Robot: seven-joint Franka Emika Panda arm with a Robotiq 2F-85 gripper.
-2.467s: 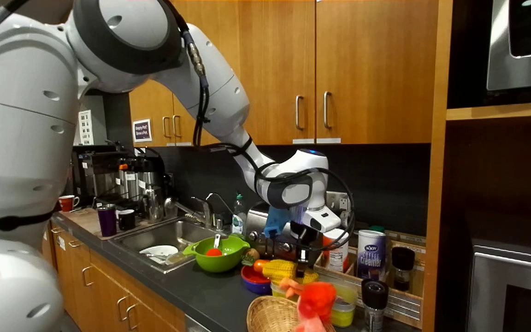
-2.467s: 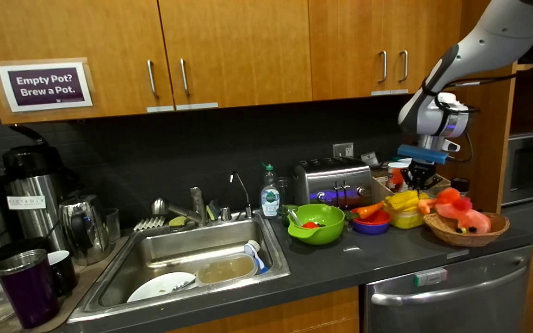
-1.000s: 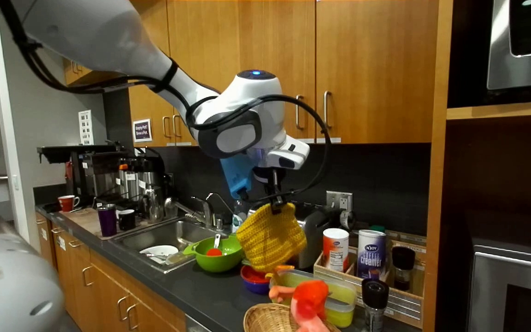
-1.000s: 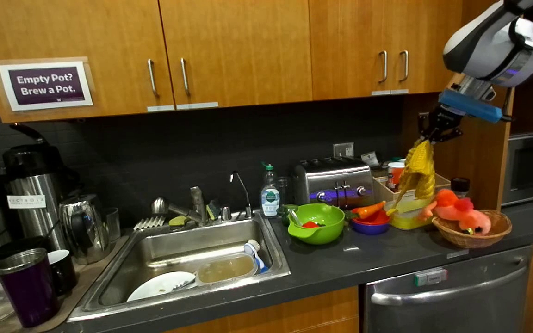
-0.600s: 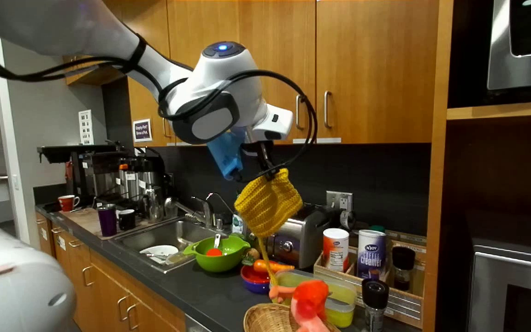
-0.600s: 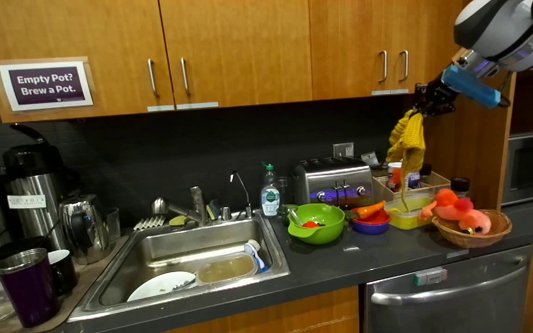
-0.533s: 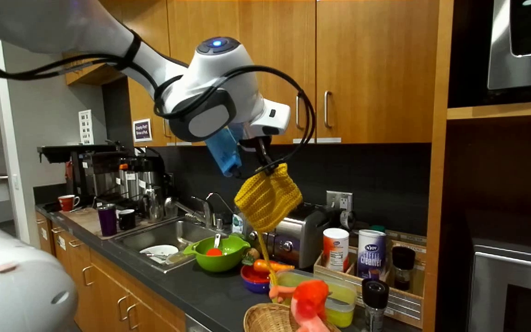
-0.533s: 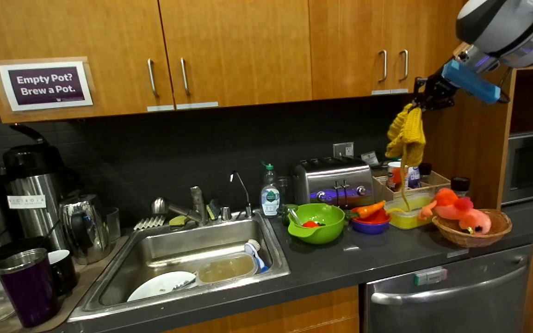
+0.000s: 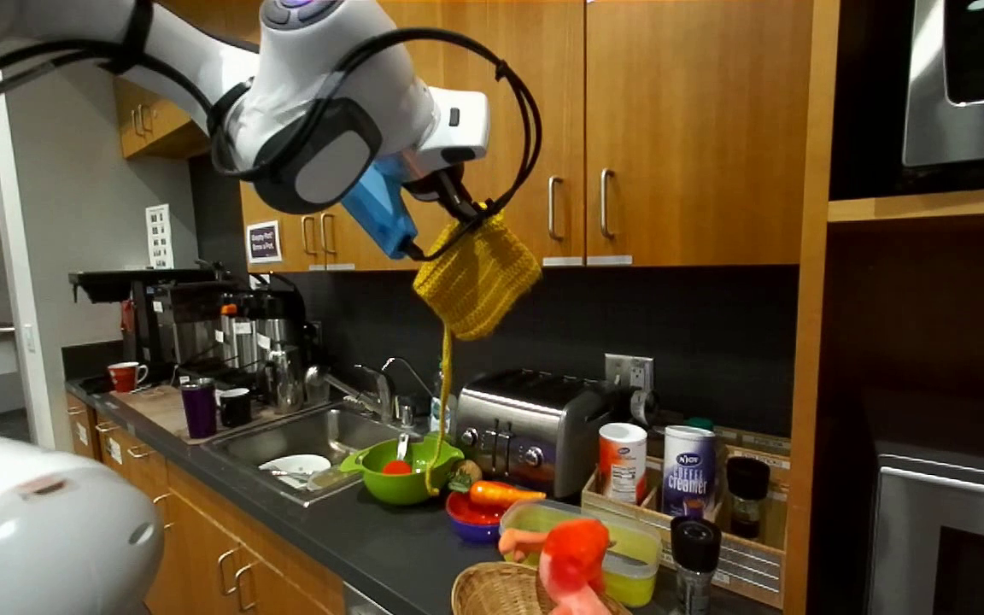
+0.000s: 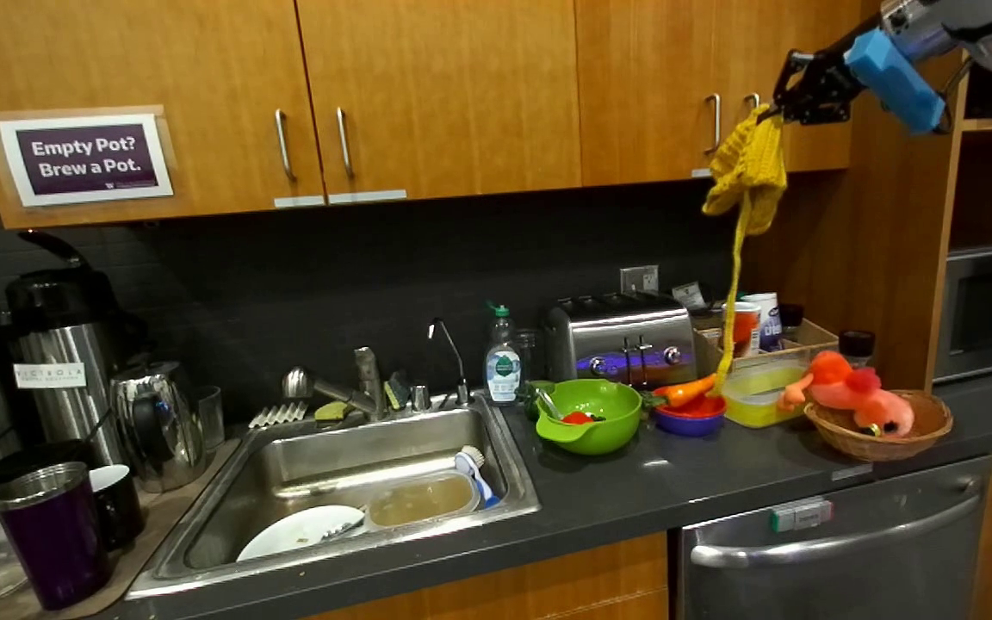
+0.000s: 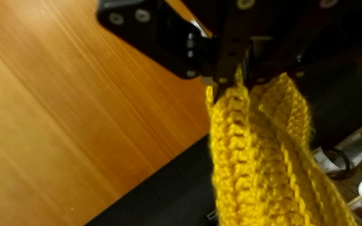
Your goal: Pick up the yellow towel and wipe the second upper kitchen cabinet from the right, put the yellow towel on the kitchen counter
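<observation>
The yellow knitted towel [image 9: 479, 282] hangs from my gripper [image 9: 477, 212] in both exterior views, with a long strand trailing down. In an exterior view the towel [image 10: 750, 172] and my gripper [image 10: 771, 112] overlap the right-hand upper cabinet doors. In the wrist view my gripper [image 11: 231, 84] is shut on the upper edge of the towel [image 11: 256, 163]. The second upper cabinet door from the right [image 9: 518, 94] is wooden with a vertical handle; it also shows in an exterior view [image 10: 642, 77]. I cannot tell whether the towel touches it. The dark counter [image 10: 616, 491] runs below.
On the counter stand a toaster [image 9: 535, 418], a green colander [image 10: 591, 418], a red and blue bowl [image 10: 692, 418] with a carrot, a clear yellow container [image 9: 629, 547], and a basket [image 10: 875, 443] with a pink toy. A sink [image 10: 358, 482] and an organiser box [image 9: 714, 547] flank them.
My gripper was down at the towel over the container; it has closed on it and lifted it to the cabinet's lower edge, tilting toward the doors. The strand now hangs free. The basket shifted slightly.
</observation>
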